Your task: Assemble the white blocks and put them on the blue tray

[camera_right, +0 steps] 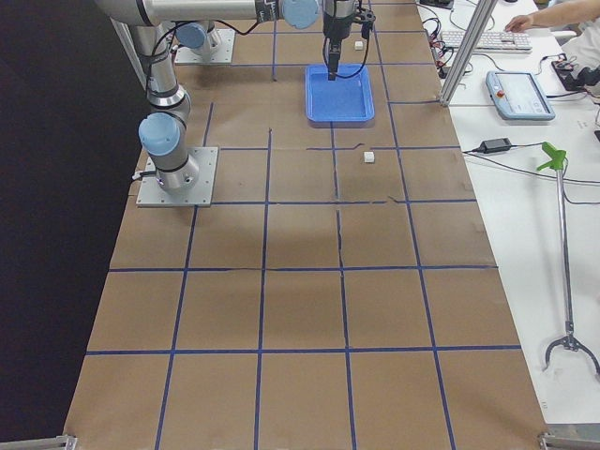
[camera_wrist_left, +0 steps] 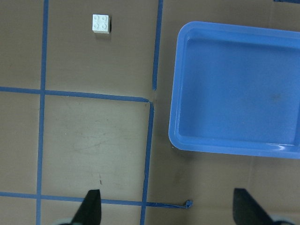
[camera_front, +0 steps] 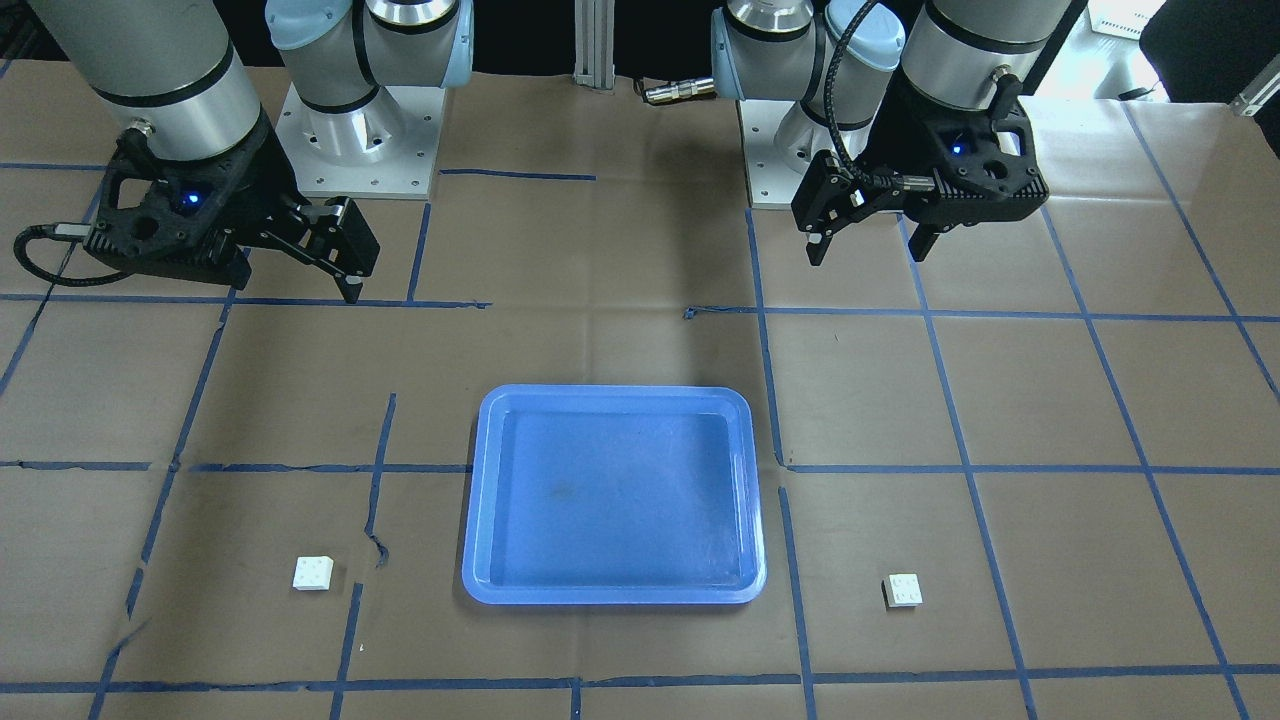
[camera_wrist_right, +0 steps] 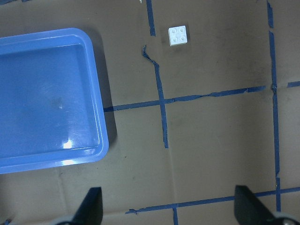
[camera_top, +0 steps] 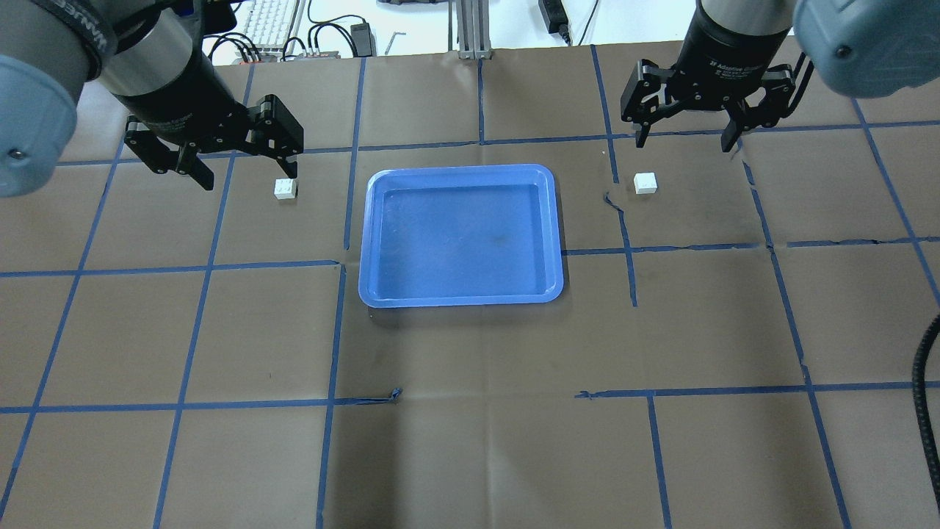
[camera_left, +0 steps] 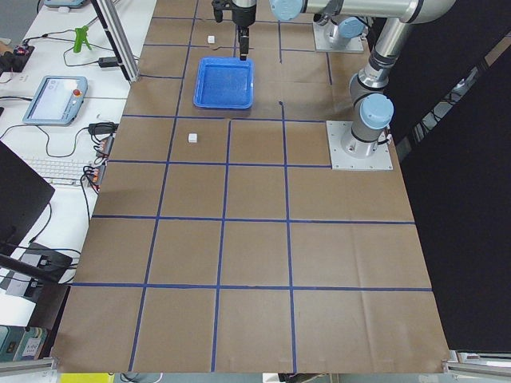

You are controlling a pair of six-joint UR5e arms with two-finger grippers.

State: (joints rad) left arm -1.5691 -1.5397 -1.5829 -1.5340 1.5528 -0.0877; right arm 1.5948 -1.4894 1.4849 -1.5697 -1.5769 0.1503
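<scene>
White blocks (camera_top: pixel 286 189) (camera_top: pixel 645 183) sit at tray (camera_top: pixel 461 173) 10 and 2 o'clock; left claw (camera_top: pixel 246 170), right claw (camera_top: pixel 684 141) apart, empty; off-centre pinch could flick them.

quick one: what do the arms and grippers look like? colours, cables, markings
Left arm and right arm: silver-grey tubes, pale-blue joint caps, silver base plates. Left gripper and right gripper: black, two-fingered, lit blue LED, black cables. White lettering on the right one's body.

Silver arms (camera_front: pixel 150 60), lt-blue joints (camera_front: pixel 300 25), blk hands (camera_top: pixel 248 180) (camera_top: pixel 684 145)
</scene>
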